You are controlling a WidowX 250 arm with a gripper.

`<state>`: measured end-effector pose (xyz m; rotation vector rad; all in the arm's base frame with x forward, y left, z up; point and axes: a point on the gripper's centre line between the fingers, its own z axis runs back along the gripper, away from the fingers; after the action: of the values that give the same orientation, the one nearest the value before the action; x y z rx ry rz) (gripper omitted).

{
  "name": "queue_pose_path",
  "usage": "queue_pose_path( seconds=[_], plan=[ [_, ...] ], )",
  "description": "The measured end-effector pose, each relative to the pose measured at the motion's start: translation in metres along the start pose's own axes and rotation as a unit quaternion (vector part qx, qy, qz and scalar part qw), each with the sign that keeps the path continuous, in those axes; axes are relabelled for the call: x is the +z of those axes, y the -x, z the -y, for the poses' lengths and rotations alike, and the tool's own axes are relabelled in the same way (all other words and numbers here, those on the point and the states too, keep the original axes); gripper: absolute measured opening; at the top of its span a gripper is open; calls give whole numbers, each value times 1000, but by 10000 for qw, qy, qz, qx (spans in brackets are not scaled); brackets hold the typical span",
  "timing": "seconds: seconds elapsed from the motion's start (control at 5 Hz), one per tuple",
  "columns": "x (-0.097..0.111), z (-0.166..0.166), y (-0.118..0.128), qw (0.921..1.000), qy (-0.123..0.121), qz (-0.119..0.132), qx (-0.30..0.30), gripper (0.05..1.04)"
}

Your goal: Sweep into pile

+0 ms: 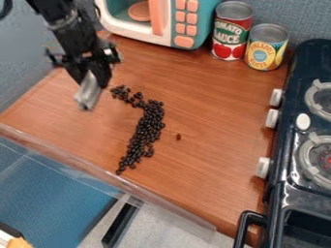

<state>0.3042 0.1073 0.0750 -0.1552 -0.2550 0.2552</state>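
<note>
The black gripper (96, 72) hangs over the left part of the wooden counter, shut on a light grey, blade-like object (88, 92) that points down and slightly left. To the right of the object lie many small dark beans (147, 127), close together in a long curved band. The band runs from near the gripper, bends right, then goes down toward the counter's front edge. A single brown bean (178, 137) lies apart, right of the band.
A toy microwave (161, 19) stands at the back, beside a tomato sauce can (231, 31) and a pineapple can (265, 47). The dark toy stove (284, 145) borders the right side. A clear plastic rim (107, 177) runs along the counter's front edge.
</note>
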Motion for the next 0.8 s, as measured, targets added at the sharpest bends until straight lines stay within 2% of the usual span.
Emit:
queue_pose_path(
  seconds=[0.2,0.4,0.8],
  plan=[
    [-13,-22,-23,9980,-423,-117,-457,383],
    [-25,-41,-44,9924,-775,-276,-915,382],
    [-34,-52,-73,9729,-1239,-394,-1910,382]
  ],
)
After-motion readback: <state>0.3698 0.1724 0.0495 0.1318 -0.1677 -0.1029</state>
